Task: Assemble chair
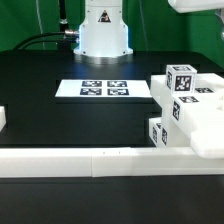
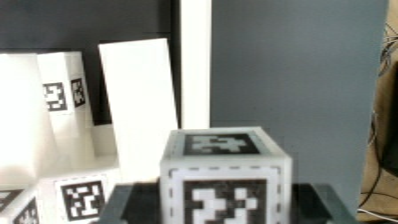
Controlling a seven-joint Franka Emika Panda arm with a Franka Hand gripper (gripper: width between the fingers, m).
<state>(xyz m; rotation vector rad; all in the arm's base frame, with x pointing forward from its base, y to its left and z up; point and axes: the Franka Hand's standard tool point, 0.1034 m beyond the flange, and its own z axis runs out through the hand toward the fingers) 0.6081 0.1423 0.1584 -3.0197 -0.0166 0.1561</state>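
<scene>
1. Judging the jaws is possible from these pictures. The wrist view shows both fingers, one on each side of the tagged post, so they appear clamped on it. A dark brownish strip (image 2: 384,130) at one edge of the wrist view is the floor beyond the table.
2. Closest to the wrist camera is a white square plastic post with black-and-white marker tags (image 2: 222,175). Two tagged faces show, and its lower part is cut off by the picture's edge. It appears to lie between the jaws, with its long axis roughly in line with the camera's gaze. It appears to be held.
3. Beyond the post stand a plain white flat plastic slab (image 2: 139,95) and a second tagged white post (image 2: 63,100), both upright as shown.
4. Only the exterior view places these parts. The small white plastic chair pieces (image 1: 188,105) cluster on the black tabletop (image 1: 40,85) at the exterior view's right, just behind the long low white rail (image 1: 70,160). They are right next to the marker board (image 1: 104,88) but well apart from the arm's white base (image 1: 104,30).
5. The coming move likely depends on keeping the jaws square to the post's flat sides.
</scene>
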